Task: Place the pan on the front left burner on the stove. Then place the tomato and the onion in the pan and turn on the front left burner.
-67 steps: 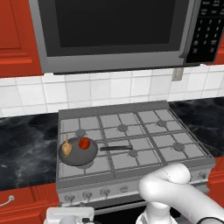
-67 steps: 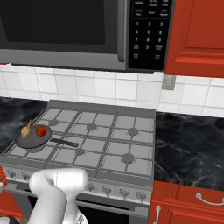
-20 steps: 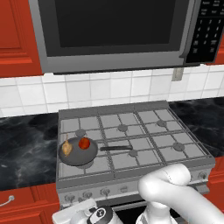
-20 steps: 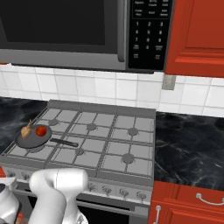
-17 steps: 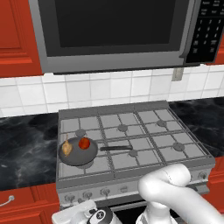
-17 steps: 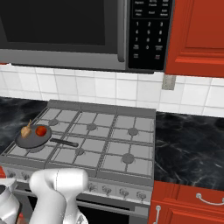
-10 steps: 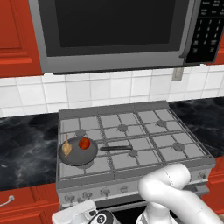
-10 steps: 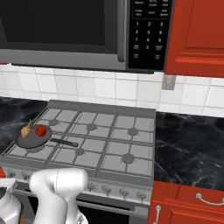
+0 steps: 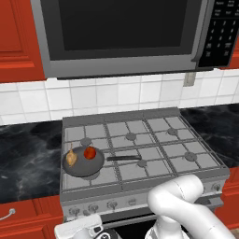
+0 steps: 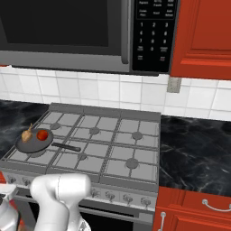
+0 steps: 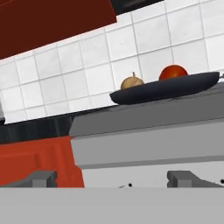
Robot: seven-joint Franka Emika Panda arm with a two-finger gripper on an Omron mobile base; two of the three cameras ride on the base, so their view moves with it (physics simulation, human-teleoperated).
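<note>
The dark pan (image 9: 84,162) sits on the stove (image 9: 154,140) over the front left burner, which it hides. Its black handle points right. Inside it lie the red tomato (image 9: 89,152) and, to its left, the tan onion (image 9: 71,158). From the right base view I see the pan (image 10: 34,142), tomato (image 10: 43,135) and onion (image 10: 28,134) at the stove's left front. My gripper (image 11: 114,180) is open and empty, low in front of the stove's left front, looking up at the pan (image 11: 166,89), onion (image 11: 132,82) and tomato (image 11: 174,72).
A row of small grey knobs (image 9: 93,207) runs along the stove's front panel just above my hand (image 9: 77,228). Black marble counters (image 9: 28,158) flank the stove, a microwave (image 9: 121,32) hangs above, and red cabinet fronts (image 11: 35,164) stand to the left.
The hand has shifted slightly lower and to the left in front of the stove. The pan, tomato and onion have not moved.
</note>
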